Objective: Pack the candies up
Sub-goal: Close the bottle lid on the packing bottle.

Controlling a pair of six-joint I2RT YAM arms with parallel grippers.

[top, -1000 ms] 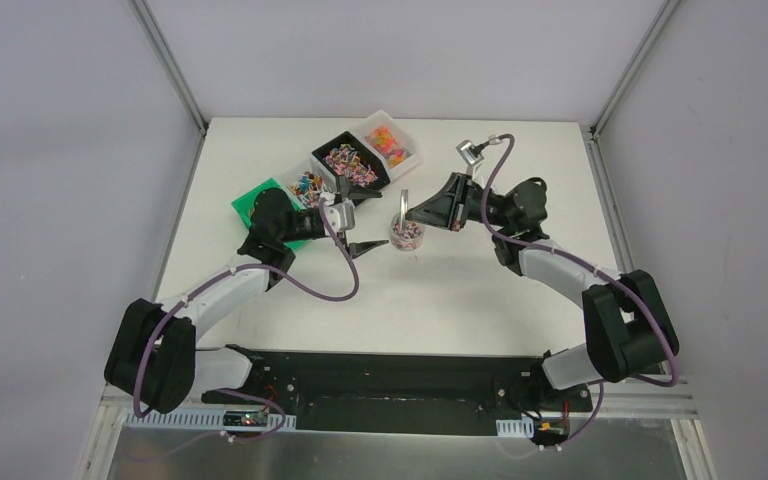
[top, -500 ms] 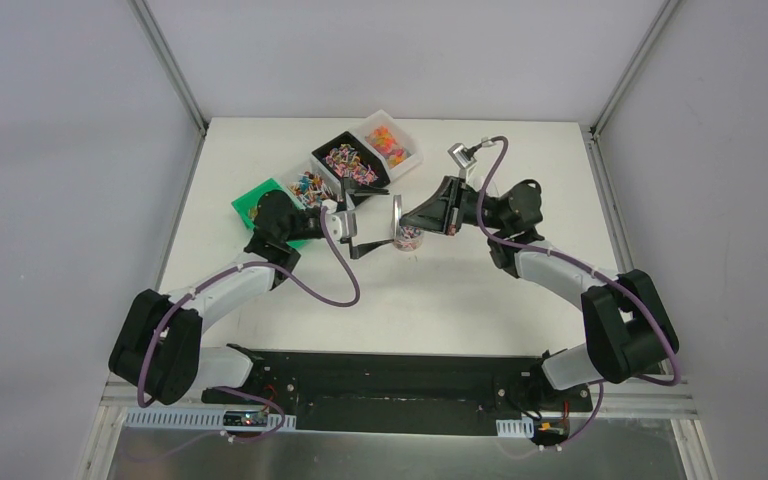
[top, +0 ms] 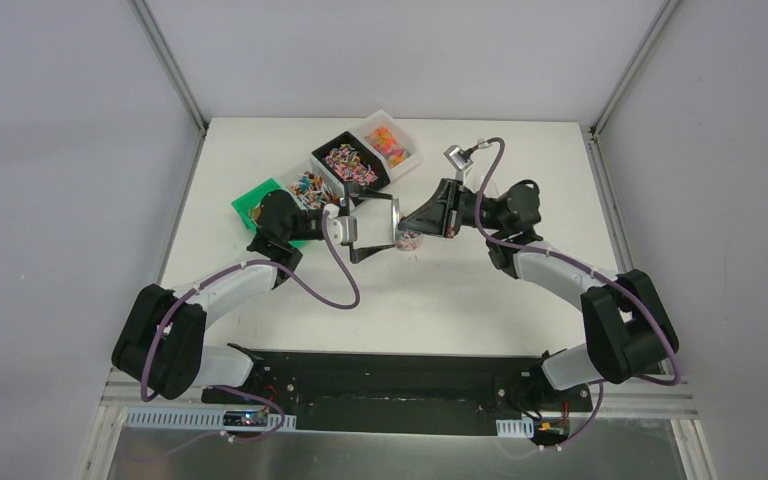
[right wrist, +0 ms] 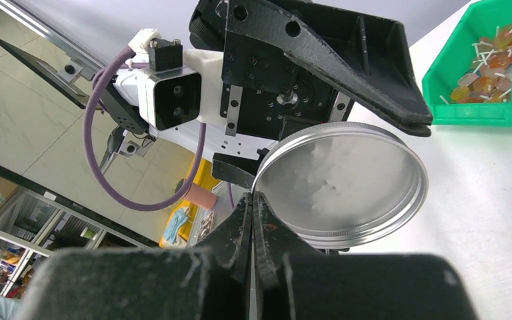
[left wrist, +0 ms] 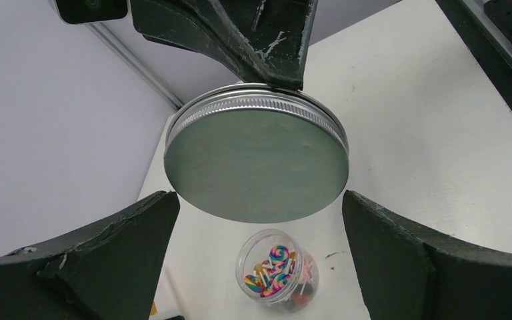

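Metal, thin and smooth, is all the right hand (right wrist: 253,200) has to grip: its two fingers are pressed together on the very rim of the round lid (left wrist: 257,163), an edge pinch with the tilted disc hanging out beyond the fingertips. Facing it, the left hand (left wrist: 260,200) is spread wide and carries nothing. It has one finger to each side of the lid and, as far as its wrist view shows, both are clear of the rim. Straight below the left hand, on the worktop (left wrist: 440,133), stands the clear jar (left wrist: 277,270), uncapped, with some of the candies (left wrist: 275,275) in its bottom. More candies fill the green bin (right wrist: 500,73) behind the left hand and the black bin (top: 348,160) and white bin (top: 392,143) further out from it. The likely trouble is the transfer. If the left fingers close off-centre on the curved, threaded rim, the lid could twist in the right hand's narrow pinch or squirt out sideways. If the right hand lets go before the left has a firm hold, the lid would probably drop onto the jar beneath, tipping it and scattering candies over the worktop. The two hands are also very near each other, so a small misjudged approach could knock finger against finger.
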